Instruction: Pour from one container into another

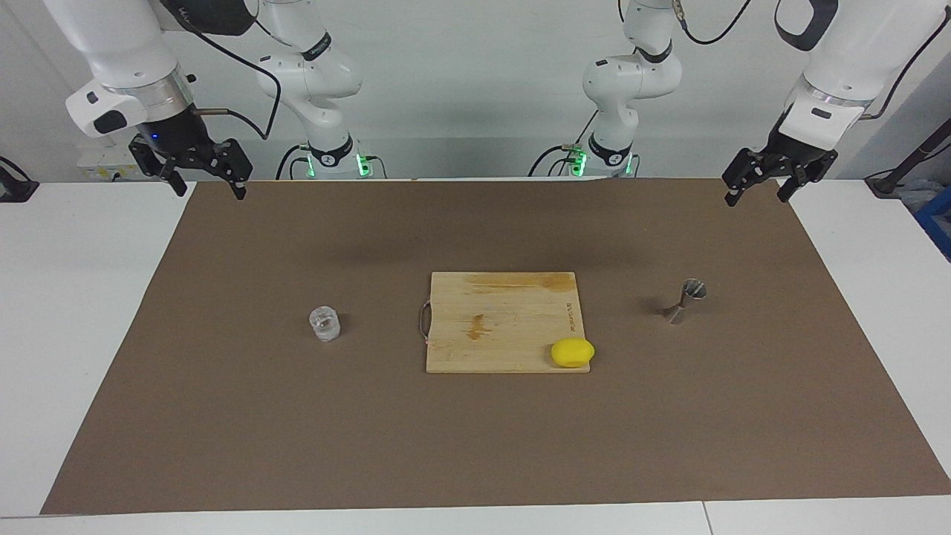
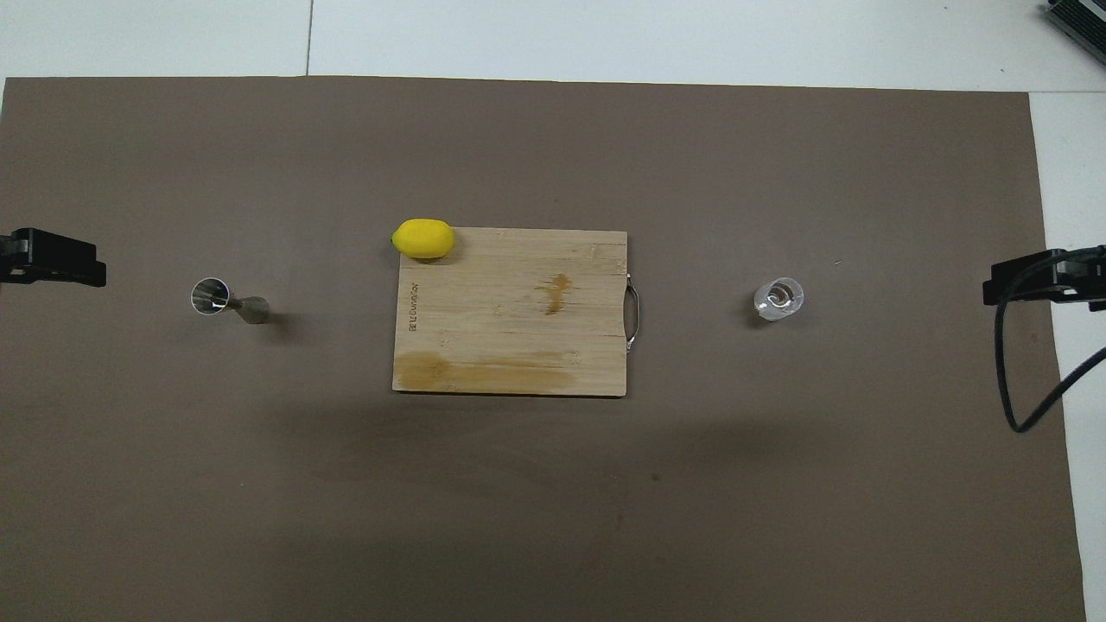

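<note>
Tumbler (image 1: 325,324): glass, light, slick, fragile; grip mid-wall. Jigger (image 1: 684,300): stiff metal, tippy. Left tool (image 1: 765,186) and right tool (image 1: 199,172) released, both waiting above worktop sides.

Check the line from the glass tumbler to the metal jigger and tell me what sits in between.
The cutting board lies flat between the tumbler and the jigger, a lemon on its corner farthest from the robots. Both are low.

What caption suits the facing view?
Glass tumbler, lemon on cutting board, metal jigger; both arms wait.
</note>
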Motion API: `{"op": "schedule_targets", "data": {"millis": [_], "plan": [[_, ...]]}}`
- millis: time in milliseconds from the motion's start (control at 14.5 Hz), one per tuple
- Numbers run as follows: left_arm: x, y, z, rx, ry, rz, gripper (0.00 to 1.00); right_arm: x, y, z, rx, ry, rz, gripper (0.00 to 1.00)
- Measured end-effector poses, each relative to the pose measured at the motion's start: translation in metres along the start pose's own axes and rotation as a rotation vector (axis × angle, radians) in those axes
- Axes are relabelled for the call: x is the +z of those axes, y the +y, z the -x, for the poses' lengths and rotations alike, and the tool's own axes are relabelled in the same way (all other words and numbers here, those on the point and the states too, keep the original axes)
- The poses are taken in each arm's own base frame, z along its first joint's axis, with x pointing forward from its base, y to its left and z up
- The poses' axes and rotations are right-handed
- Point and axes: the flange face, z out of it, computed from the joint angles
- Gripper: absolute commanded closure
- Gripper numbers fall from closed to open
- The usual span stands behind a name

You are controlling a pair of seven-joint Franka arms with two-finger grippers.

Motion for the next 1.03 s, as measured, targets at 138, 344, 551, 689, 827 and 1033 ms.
{"op": "schedule_targets", "data": {"millis": [138, 344, 551, 689, 827, 1033], "plan": [[0.0, -0.0002, 0.0, -0.001, 0.0, 0.0, 0.0, 0.0001, -0.0001, 0.0, 0.0, 0.0, 0.0, 0.0], [0.0, -0.0007, 0.0, -0.002, 0.0, 0.0, 0.0, 0.0005, -0.0002, 0.0, 0.0, -0.001, 0.0, 0.0], [0.0, -0.0009, 0.0, -0.003, 0.0, 0.0, 0.0, 0.0008, -0.0002, 0.0001, 0.0, -0.002, 0.0, 0.0], [0.0, -0.0011, 0.0, -0.003, 0.0, 0.0, 0.0, 0.001, -0.0002, 0.0001, 0.0, -0.002, 0.0, 0.0], [0.0, -0.0014, 0.0, -0.004, 0.0, 0.0, 0.0, 0.0015, 0.0003, 0.0001, 0.001, -0.004, 0.0, 0.0], [0.0, -0.0024, -0.0001, -0.006, 0.0, 0.0, 0.0, 0.0038, 0.0022, 0.0002, 0.042, -0.009, 0.0, 0.0]]}}
